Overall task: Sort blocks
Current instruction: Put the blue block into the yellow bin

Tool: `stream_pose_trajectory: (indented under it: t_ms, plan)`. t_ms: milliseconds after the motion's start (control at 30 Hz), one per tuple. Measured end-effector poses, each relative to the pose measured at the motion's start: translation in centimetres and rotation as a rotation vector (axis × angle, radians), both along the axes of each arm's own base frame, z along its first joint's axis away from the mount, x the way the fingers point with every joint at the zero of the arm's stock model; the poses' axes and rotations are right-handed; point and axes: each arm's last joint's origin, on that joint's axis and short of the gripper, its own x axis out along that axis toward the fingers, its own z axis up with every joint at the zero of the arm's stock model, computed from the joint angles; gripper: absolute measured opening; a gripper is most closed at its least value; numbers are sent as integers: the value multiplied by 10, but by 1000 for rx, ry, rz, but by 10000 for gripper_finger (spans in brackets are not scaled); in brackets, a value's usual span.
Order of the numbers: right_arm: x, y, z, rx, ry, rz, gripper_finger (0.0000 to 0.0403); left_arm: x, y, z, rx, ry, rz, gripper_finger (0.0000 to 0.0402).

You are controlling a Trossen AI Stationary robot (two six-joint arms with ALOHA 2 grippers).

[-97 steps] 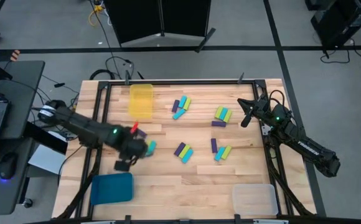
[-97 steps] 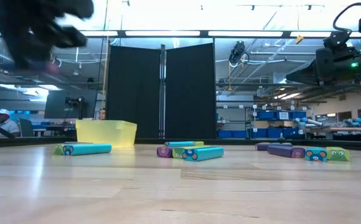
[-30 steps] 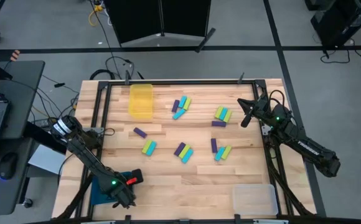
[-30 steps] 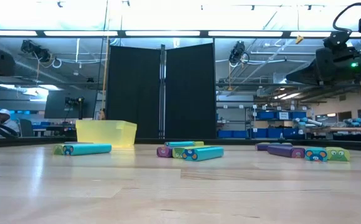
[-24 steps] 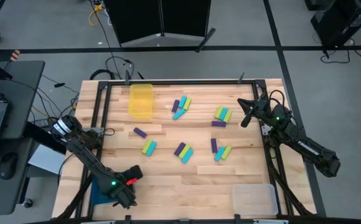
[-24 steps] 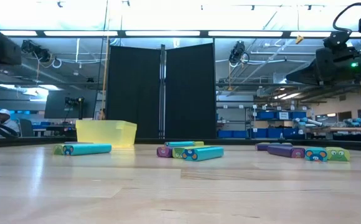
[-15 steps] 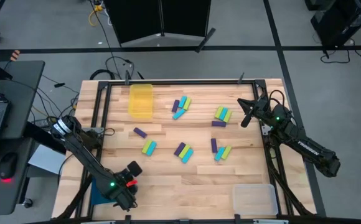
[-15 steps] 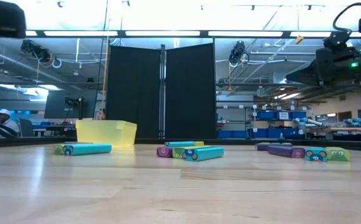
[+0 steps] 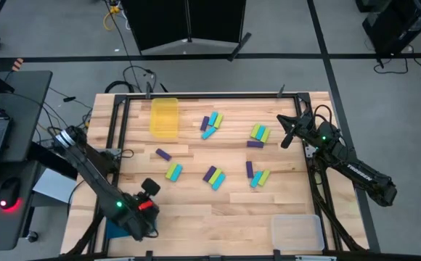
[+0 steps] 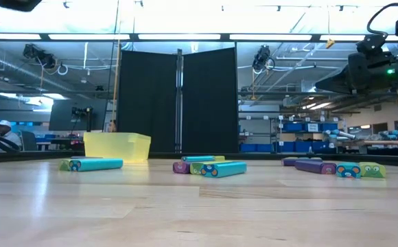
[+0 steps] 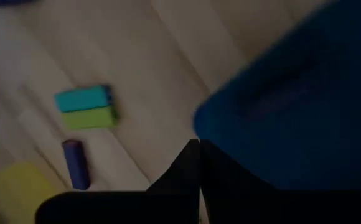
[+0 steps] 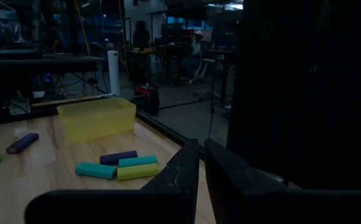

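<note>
Blocks (image 9: 213, 176) purple, cyan, yel-green; yellow tray (image 9: 164, 116).

Both pincers (image 9: 149, 187) (image 9: 283, 142) closed, empty.

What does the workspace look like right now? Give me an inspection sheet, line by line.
Surface: wooden table, bare in front.
Job's things: blocks in loose clusters mid-table; one purple block lies alone.
Trays: yellow tray at the far edge, blue tray near left, clear tray near right.
Clutter: nothing seen.
Grippers: left gripper shut, empty, beside the blue tray; right gripper shut, empty, at the right edge.
Cables: bundle behind the table.
Surroundings: laptop desk at left.
</note>
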Motion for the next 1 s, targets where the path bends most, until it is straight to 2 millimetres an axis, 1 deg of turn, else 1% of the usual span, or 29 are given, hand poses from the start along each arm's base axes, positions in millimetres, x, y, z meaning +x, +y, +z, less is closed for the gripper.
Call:
stream_pose_trajectory:
  t_ms: [100,233,300,400,500,700,833,1000]
  plan:
    - [0,0,0,0,0,0,39,0,10,12,-68,-119,59,7]
    - [0,0,0,0,0,0,39,4,26,20,-142,-251,100,6]
    - [0,0,0,0,0,0,39,7,35,20,-169,-310,113,6]
    - [0,0,0,0,0,0,39,15,48,16,-219,-414,116,5]
    - [0,0,0,0,0,0,39,23,58,6,-296,-539,98,5]
    - [0,0,0,0,0,0,39,41,82,-30,-467,-732,100,4]
    - [0,0,0,0,0,0,39,47,101,-49,-510,-846,161,6]
    - [0,0,0,0,-1,0,39,56,132,-59,-570,-1061,281,8]
